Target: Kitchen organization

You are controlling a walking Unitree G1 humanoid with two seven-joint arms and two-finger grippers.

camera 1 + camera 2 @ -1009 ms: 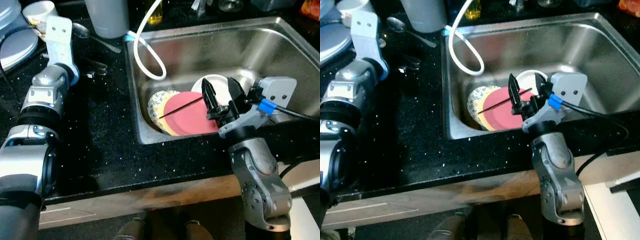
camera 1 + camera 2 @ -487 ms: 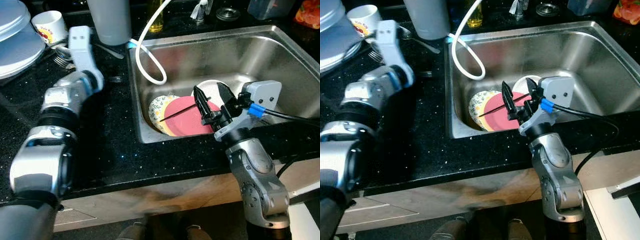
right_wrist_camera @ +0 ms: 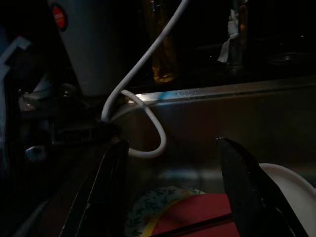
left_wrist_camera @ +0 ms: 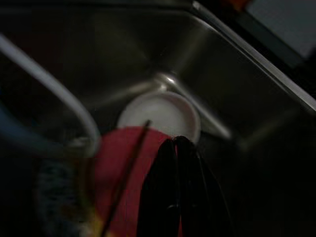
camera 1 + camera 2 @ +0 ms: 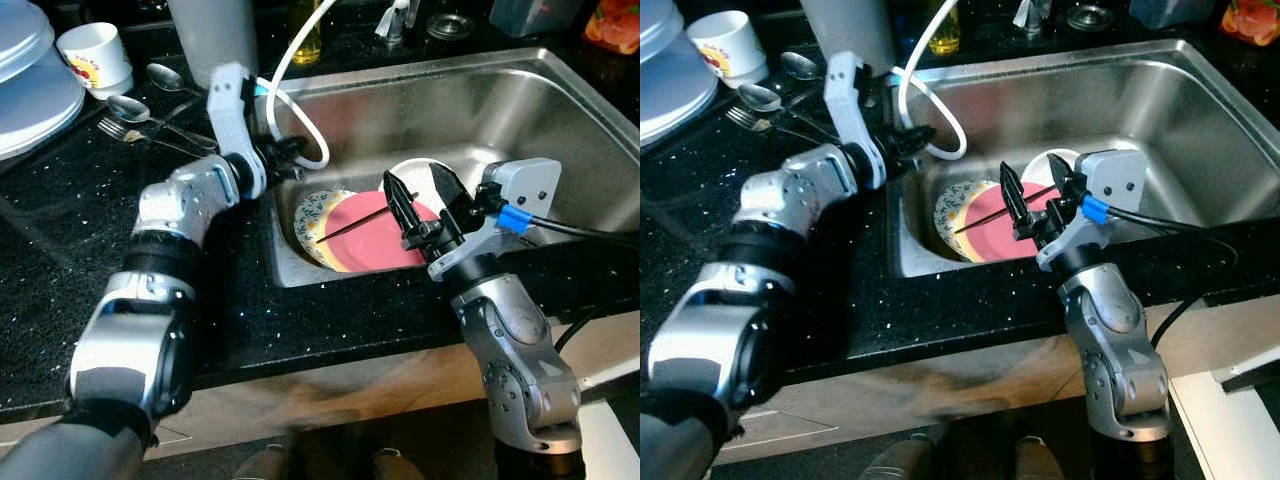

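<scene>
No words, brands or numbers can be read anywhere. The mug (image 5: 95,52) carries a red and yellow print too small to make out. The grey jug (image 3: 101,44) bears a round red mark, its lettering illegible.

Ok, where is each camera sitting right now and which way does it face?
Left eye and right eye views: head camera, looking down at the stainless steel sink and black countertop; both silver arms show.
Left wrist view: over the sink, facing the round red plate; left gripper fingers together.
Right wrist view: low at the sink's front, facing the white hose; right gripper fingers apart.
Shared: all show the red plate and the thin dark stick across it.
</scene>
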